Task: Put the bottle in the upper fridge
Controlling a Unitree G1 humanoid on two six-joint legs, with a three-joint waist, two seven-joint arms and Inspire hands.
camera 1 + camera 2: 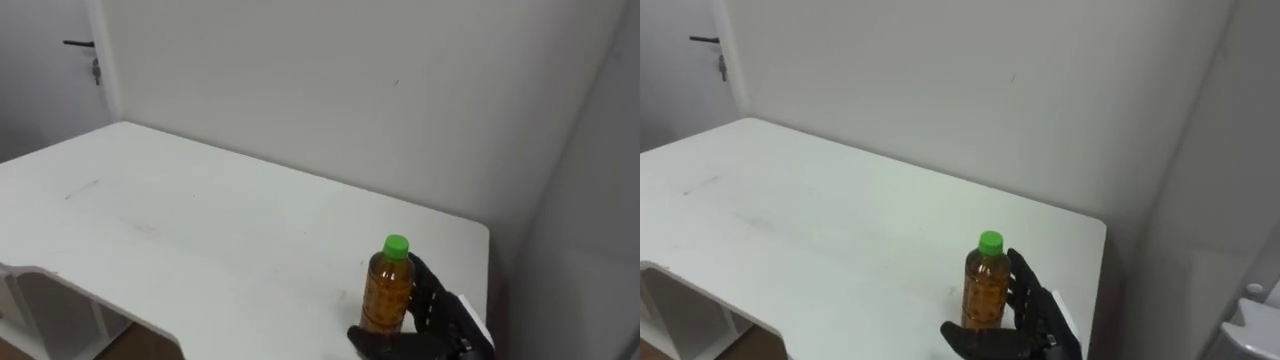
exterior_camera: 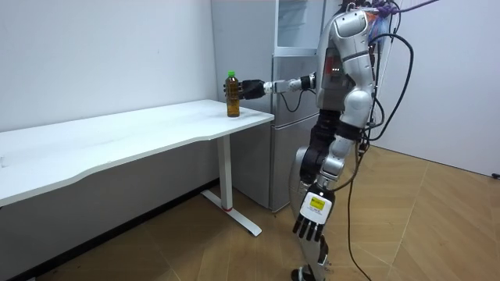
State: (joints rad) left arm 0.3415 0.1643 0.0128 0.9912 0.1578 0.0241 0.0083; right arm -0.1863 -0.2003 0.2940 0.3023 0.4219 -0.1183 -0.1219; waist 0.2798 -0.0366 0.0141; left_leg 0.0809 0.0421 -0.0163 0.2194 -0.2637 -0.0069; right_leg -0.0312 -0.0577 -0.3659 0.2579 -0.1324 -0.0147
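A bottle [image 1: 388, 292] of amber liquid with a green cap stands upright near the right end of the white table [image 1: 200, 230]. My right hand [image 1: 436, 312] reaches in from the lower right and cups it. The fingers lie fairly straight along the bottle's right and far side, and the thumb [image 1: 368, 339] crosses low in front of its base. In the room view the bottle [image 2: 232, 97] sits at the table's corner with the right hand [image 2: 251, 87] against it. My left hand [image 2: 312, 227] hangs at my side, fingers relaxed.
A grey fridge [image 2: 291, 117] stands right by the table's end, close to me; shelves show in its upper part [image 2: 299, 23]. A white wall runs behind the table. A door with a dark handle [image 1: 80, 45] is at the far left.
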